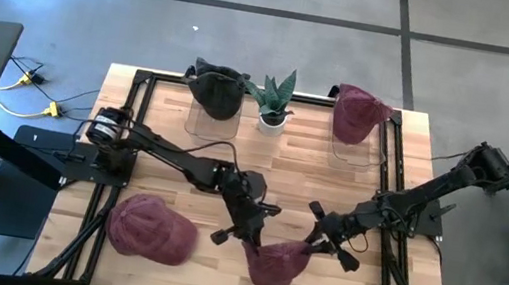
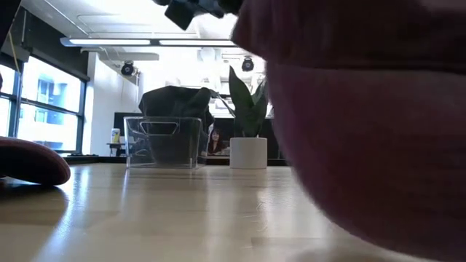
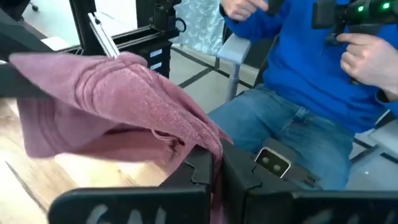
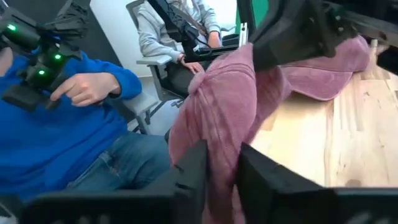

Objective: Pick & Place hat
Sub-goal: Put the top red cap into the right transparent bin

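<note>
A maroon knitted hat [image 1: 277,264] is held between my two grippers near the table's near edge; in the low view it [image 2: 364,131] fills the foreground. My left gripper [image 1: 248,231] is shut on its left side and my right gripper [image 1: 321,237] on its right side. A second maroon hat [image 1: 152,229] lies flat on the table to the left and shows in the low view [image 2: 29,164] too. My left gripper pinches the hat's edge [image 3: 211,149] between its two fingers, coming from the table's left. The cloth spreads away from the fingers toward the other arm. My right gripper pinches the opposite edge [image 4: 221,155] between its two fingers, coming from the table's right; folded cloth bunches above the fingers. The hat sags between the grippers, and whether its bottom touches the table I cannot tell.
Along the far edge stand a black hat on a clear stand [image 1: 217,88], a potted plant [image 1: 275,103] and a maroon hat on another clear stand [image 1: 358,115]. A person in a blue top [image 3: 298,68] sits beyond the near edge. Bare wood [image 1: 291,168] lies mid-table.
</note>
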`<state>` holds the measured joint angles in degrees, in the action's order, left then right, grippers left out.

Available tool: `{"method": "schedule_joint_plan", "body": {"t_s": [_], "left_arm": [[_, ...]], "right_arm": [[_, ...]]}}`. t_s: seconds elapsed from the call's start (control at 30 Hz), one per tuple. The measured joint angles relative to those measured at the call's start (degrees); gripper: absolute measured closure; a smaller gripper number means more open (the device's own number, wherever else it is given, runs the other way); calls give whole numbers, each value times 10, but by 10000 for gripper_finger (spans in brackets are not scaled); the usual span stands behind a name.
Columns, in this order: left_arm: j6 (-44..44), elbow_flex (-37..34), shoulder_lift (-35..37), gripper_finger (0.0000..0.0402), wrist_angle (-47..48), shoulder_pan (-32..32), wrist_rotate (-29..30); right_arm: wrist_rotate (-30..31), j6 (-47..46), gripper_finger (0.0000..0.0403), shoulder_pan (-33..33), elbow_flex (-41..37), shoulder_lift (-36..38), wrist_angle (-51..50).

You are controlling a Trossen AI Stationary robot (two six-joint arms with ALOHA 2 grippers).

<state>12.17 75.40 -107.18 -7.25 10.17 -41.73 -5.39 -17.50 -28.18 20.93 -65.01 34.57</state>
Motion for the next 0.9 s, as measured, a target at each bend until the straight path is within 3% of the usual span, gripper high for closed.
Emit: {"method": "schedule_joint_plan", "body": {"t_s": [0.2,0.3,0.43,0.53,0.7,0.83,0.9], "left_arm": [[-28,0,17,399,1,0,1],[-43,0,23,399,0,0,1],[-54,0,23,400,2,0,2],[-55,0,23,400,2,0,3],[-60,0,22,400,2,0,18],[-60,0,22,400,-2,0,18],[-60,0,22,400,-1,0,18]], "right_arm": [[23,21,229,0,2,8,-5],[64,47,199,-17,28,26,-76],[218,72,193,-70,98,36,-244],[323,108,193,-115,140,15,-292],[381,240,199,-156,177,-64,-287],[437,296,215,-153,218,-128,-292],[437,304,229,-151,244,-147,-308]]}}
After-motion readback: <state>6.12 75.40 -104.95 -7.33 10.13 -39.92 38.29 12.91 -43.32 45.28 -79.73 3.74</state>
